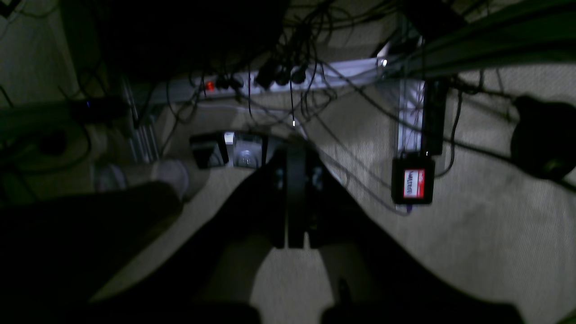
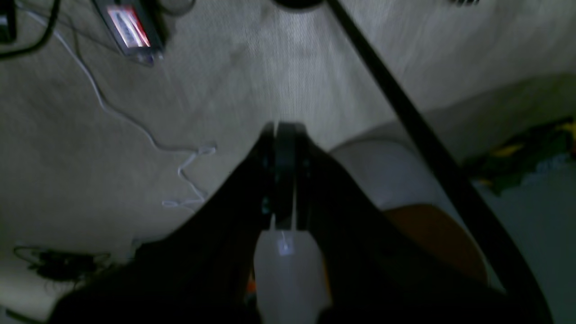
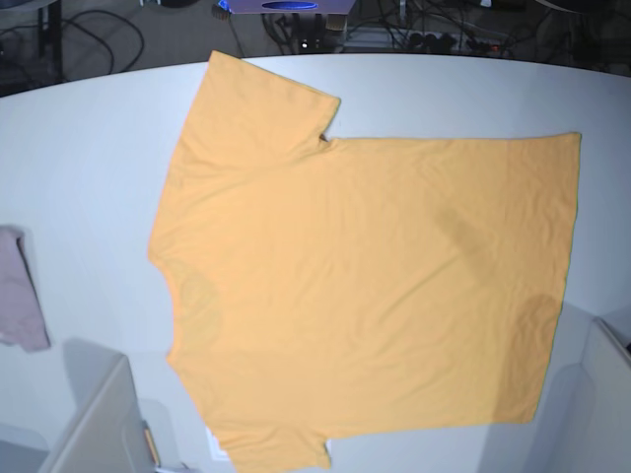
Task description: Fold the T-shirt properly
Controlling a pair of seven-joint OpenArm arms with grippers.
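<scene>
The orange-yellow T-shirt [image 3: 365, 276] lies spread flat on the white table [image 3: 89, 148]. Its collar side faces left and its hem faces right, with one sleeve at the far edge and the other at the near edge. Neither gripper is over it. No arm parts show in the base view. The left gripper [image 1: 294, 153] is shut on nothing and hangs off the table, aimed at the dim floor. The right gripper [image 2: 285, 130] is also shut and empty, over carpet.
A small pinkish cloth [image 3: 15, 291] lies at the table's left edge. Below the left gripper are a power strip [image 1: 270, 81] with tangled cables and a black box with a red label [image 1: 413, 182]. A white cord [image 2: 180, 157] lies on the carpet.
</scene>
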